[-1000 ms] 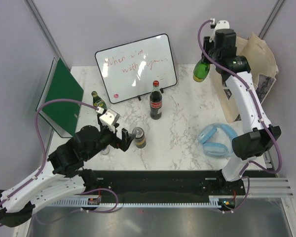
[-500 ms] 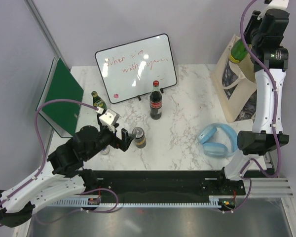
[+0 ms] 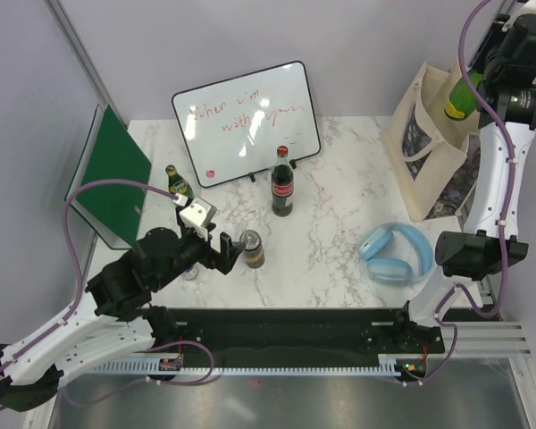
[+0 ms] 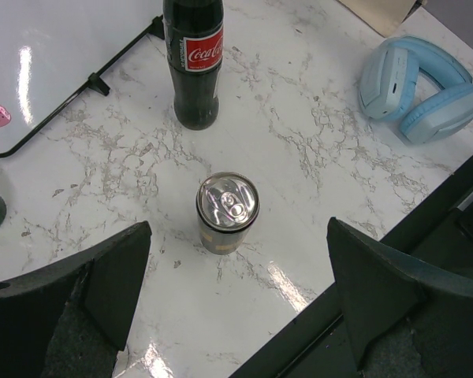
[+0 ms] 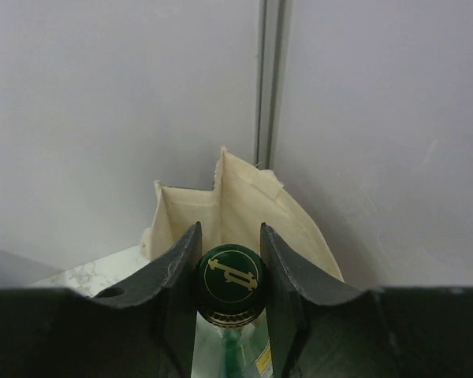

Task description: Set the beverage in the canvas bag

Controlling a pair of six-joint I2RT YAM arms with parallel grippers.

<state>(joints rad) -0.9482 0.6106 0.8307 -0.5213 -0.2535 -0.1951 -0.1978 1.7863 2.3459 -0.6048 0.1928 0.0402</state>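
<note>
Canvas bag (image 3: 426, 147): the tall cream cloth tote with a dark printed panel is standing at the far right of the white marble table (image 3: 339, 223), with its mouth gaping upward.
Right gripper (image 5: 230, 250): it is hanging high over the bag, with its jaws pinching the bottle's neck just under the cap.
Left gripper (image 4: 238, 236): it is idling at the near left with jaws spread wide, gripping nothing. A small metal can (image 4: 227, 213) is sitting untouched below the gap.
Green glass bottle (image 3: 459, 98): it is hanging above the bag's opening and is not yet inside.
Progress: the lifting and carrying are looking finished. Lowering the bottle into the bag and letting go are remaining.
</note>
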